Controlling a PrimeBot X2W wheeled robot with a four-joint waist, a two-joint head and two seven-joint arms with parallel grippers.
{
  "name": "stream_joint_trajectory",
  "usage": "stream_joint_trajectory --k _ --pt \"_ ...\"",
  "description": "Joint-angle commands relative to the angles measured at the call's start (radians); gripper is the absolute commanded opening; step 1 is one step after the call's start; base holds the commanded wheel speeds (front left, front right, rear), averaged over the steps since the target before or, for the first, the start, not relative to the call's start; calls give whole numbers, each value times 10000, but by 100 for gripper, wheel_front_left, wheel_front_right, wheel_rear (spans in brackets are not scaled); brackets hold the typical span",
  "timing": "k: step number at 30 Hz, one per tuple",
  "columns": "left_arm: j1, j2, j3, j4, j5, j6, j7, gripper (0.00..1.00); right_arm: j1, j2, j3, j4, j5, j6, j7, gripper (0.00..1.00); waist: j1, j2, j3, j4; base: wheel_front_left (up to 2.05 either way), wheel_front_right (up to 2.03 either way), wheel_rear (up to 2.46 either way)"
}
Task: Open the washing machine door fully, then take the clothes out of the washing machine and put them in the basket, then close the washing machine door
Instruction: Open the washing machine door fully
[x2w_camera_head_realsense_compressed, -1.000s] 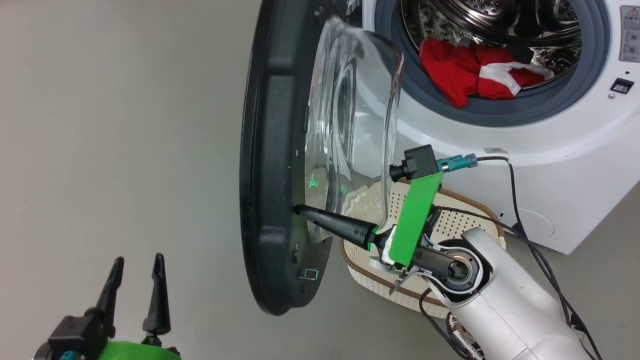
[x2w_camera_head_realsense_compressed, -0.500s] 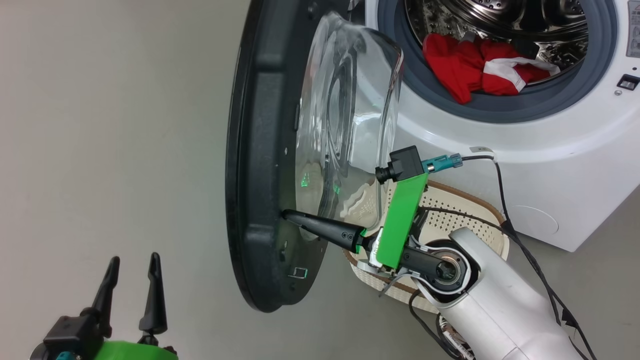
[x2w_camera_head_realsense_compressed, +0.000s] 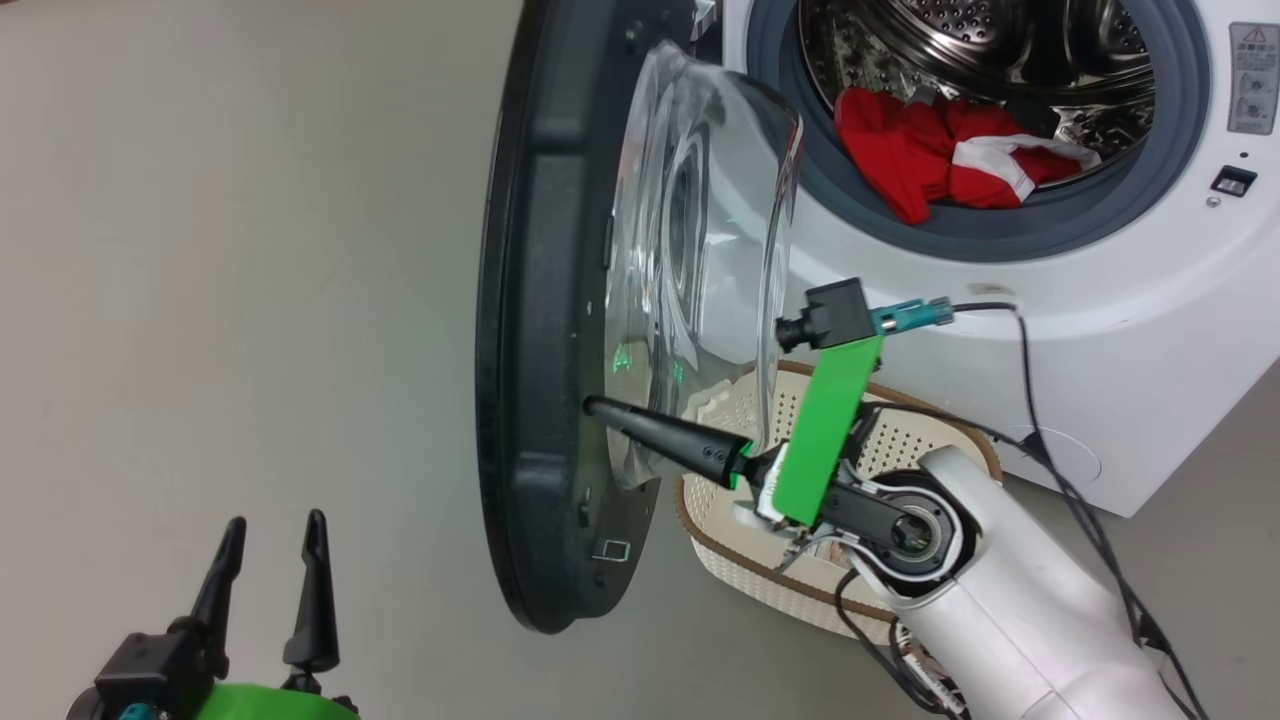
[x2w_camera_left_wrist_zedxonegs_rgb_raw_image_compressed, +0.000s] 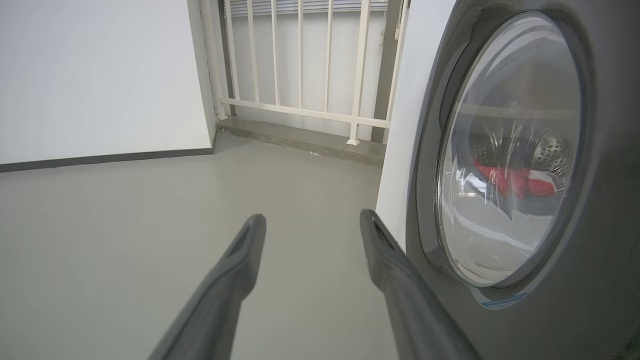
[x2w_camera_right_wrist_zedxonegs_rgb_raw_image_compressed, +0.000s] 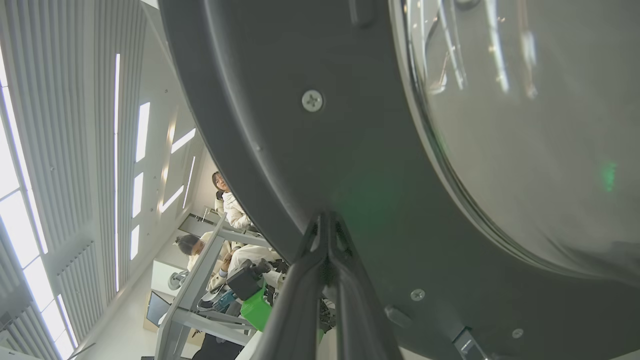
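Observation:
The washing machine (x2w_camera_head_realsense_compressed: 1100, 330) is a white box whose steel drum holds the clothes (x2w_camera_head_realsense_compressed: 940, 150), red fabric with white trim. The washing machine door (x2w_camera_head_realsense_compressed: 540, 300), round and black with a clear glass bowl (x2w_camera_head_realsense_compressed: 700, 250), stands swung out to the left, edge-on to the head view. My right gripper (x2w_camera_head_realsense_compressed: 592, 407) is shut, its tips pressed against the door's inner black face (x2w_camera_right_wrist_zedxonegs_rgb_raw_image_compressed: 300, 150) beside the glass. The basket (x2w_camera_head_realsense_compressed: 740, 560) sits on the floor below the drum, partly behind my right arm. My left gripper (x2w_camera_head_realsense_compressed: 276, 522) stands open and empty outside the door (x2w_camera_left_wrist_zedxonegs_rgb_raw_image_compressed: 590, 250).
Bare grey floor spreads left of the door. A white railing (x2w_camera_left_wrist_zedxonegs_rgb_raw_image_compressed: 300, 105) and a white wall (x2w_camera_left_wrist_zedxonegs_rgb_raw_image_compressed: 100, 75) stand beyond it. Past the door's edge, the right wrist view shows seated people (x2w_camera_right_wrist_zedxonegs_rgb_raw_image_compressed: 227, 205) in the background. A black cable (x2w_camera_head_realsense_compressed: 1030, 400) hangs from my right wrist.
The head view has wobbled slightly. My right fingertips stay against the door's inner face, and the door stands about as wide as a second ago. The left gripper has not moved.

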Motion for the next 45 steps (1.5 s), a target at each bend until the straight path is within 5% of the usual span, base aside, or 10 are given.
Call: stream_joint_trajectory --k 1,3,5,6,20,29,38,45 --pt "-148 247 306 -179 -11 9 -95 100 141 105 3 -355 -123 17 -143 44 0 -1 -44 -22 0 0 0" --pt "-153 259 296 -166 -11 7 -95 100 194 48 6 -417 -166 17 -187 51 0 -1 -70 -32 0 0 0" --pt "-153 284 286 -151 -13 4 -95 100 305 -54 3 -566 -207 17 -262 93 0 -1 -114 -76 0 0 0" --pt "-149 294 283 -147 -14 3 -95 100 356 -122 4 -643 -246 17 -304 100 0 -1 -138 -106 0 0 0" --pt "15 397 307 -287 -75 109 -95 100 1087 -1303 170 -1910 -1354 17 -1710 100 0 -1 -403 -623 0 0 0" --pt "90 438 357 -483 -159 214 -95 100 1455 -2628 702 -2508 -3120 17 -4006 100 0 -1 -398 -866 0 0 0" --pt "237 519 348 -659 -210 309 -74 100 2039 -3361 1023 -1910 -4911 17 -6933 100 0 -1 -490 -970 0 0 0" --pt "287 551 330 -802 -262 390 -43 100 2539 -3263 581 -1265 -6323 17 -7725 100 0 -1 -473 -1001 0 0 0"
